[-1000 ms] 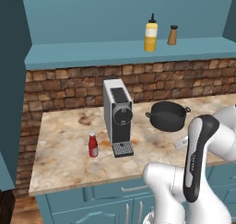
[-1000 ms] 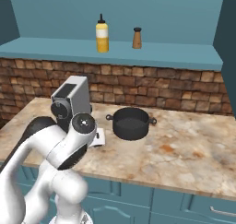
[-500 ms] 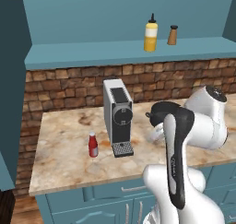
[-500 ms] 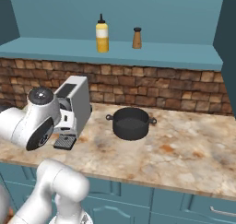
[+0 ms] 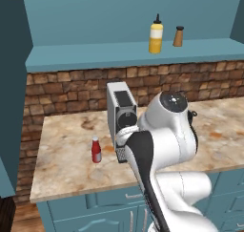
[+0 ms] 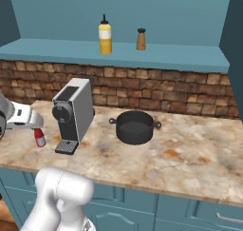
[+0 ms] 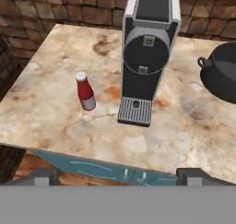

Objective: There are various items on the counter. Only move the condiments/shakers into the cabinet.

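Note:
The red ketchup bottle (image 5: 96, 150) (image 6: 40, 138) (image 7: 85, 92) stands upright on the counter (image 5: 66, 164) (image 7: 41, 117), left of the coffee machine (image 5: 121, 114) (image 7: 146, 57). The yellow squeeze bottle (image 5: 156, 35) (image 6: 105, 35) and the brown shaker (image 5: 178, 36) (image 6: 141, 39) stand on the cabinet's teal ledge (image 5: 95, 58) (image 6: 180, 60). My gripper (image 7: 119, 176) is open and holds nothing. It hangs above the counter's front edge and looks down at the ketchup, which sits a good way ahead and left of centre. My hand (image 6: 23, 117) shows at the left edge, just above the ketchup.
A black two-handled pot (image 6: 135, 127) (image 7: 223, 78) sits right of the coffee machine. A brick wall backs the counter under the ledge. Teal drawers (image 6: 190, 211) run below the front edge. My arm (image 5: 162, 145) blocks the counter's middle in the left base view.
My arm has swung from the right side, over the pot, across to the left front of the counter near the ketchup. The jaws stayed open. No item moved.

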Tool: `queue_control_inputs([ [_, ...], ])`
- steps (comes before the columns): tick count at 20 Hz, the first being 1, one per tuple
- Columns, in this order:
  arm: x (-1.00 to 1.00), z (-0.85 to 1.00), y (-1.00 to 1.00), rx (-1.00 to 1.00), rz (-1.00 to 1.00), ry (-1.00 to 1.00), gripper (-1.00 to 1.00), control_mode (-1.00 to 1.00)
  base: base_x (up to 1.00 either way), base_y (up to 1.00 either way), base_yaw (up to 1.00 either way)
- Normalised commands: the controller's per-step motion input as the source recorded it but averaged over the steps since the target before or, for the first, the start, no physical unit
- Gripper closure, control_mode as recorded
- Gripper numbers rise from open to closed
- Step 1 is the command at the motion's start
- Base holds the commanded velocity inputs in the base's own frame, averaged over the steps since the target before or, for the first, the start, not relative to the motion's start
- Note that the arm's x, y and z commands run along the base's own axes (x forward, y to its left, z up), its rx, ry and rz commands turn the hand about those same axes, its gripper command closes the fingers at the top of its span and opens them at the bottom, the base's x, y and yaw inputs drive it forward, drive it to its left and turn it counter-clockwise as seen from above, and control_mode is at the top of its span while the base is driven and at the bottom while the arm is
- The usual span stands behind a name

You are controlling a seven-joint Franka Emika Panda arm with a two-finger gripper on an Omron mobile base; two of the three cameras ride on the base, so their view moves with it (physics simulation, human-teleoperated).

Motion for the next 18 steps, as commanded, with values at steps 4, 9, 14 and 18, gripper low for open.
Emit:
queue_control_inputs([
  [4, -0.02, -0.26, 0.50, 0.03, -0.02, -0.01, -1.00, -1.00, 0.00, 0.00, 0.00],
  [9, 0.01, -0.54, 0.80, -0.07, 0.00, 0.00, -1.00, -1.00, 0.00, 0.00, 0.00],
  [14, 0.19, -0.60, 0.93, -0.15, 0.00, -0.18, -1.00, -1.00, 0.00, 0.00, 0.00],
  [18, 0.39, -0.35, 0.50, -0.07, -0.10, -0.29, -1.00, -1.00, 0.00, 0.00, 0.00],
])
